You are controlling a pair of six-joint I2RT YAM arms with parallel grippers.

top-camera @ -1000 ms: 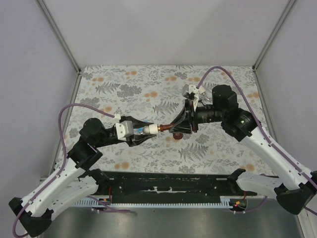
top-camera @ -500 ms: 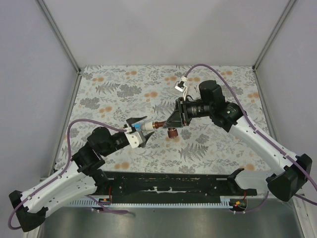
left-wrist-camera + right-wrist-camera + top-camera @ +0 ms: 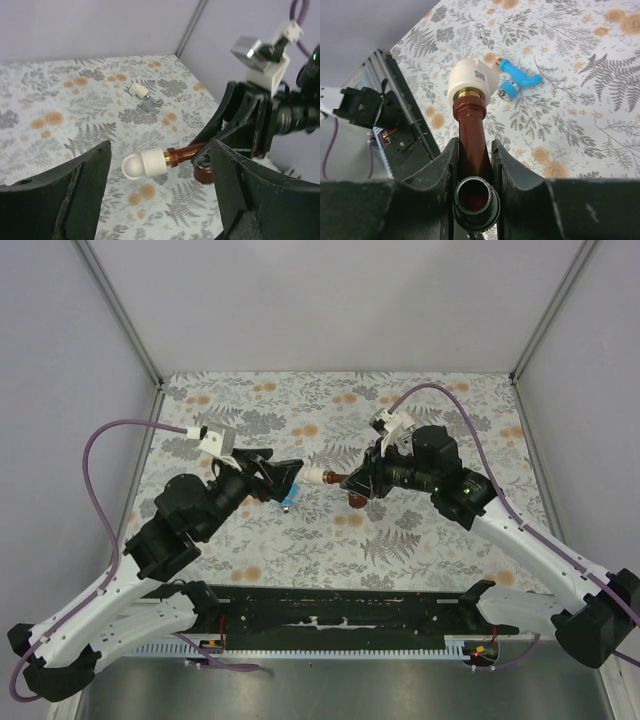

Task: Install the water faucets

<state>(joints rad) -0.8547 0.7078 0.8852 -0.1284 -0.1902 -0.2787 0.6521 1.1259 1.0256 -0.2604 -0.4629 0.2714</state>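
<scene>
- Right fingers (image 3: pixel 440 170) clenched on reddish-brown copper-toned faucet (image 3: pixel 470 125), held aloft; white plastic fitting (image 3: pixel 145 164) on its stem.
- Left fingers (image 3: pixel 85 175) spread, empty, flanking that stem end.
- Risk: if only half-threaded, fitting drops off.

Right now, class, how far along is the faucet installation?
Done: the white plastic pipe fitting sits on the threaded end of the reddish-brown copper-toned faucet. In hand: the right fingers clamp that faucet, while the left fingers stand open either side of the fitting. Left: the blue plastic faucet and the small white-and-grey faucet lie loose on the floral mat.
</scene>
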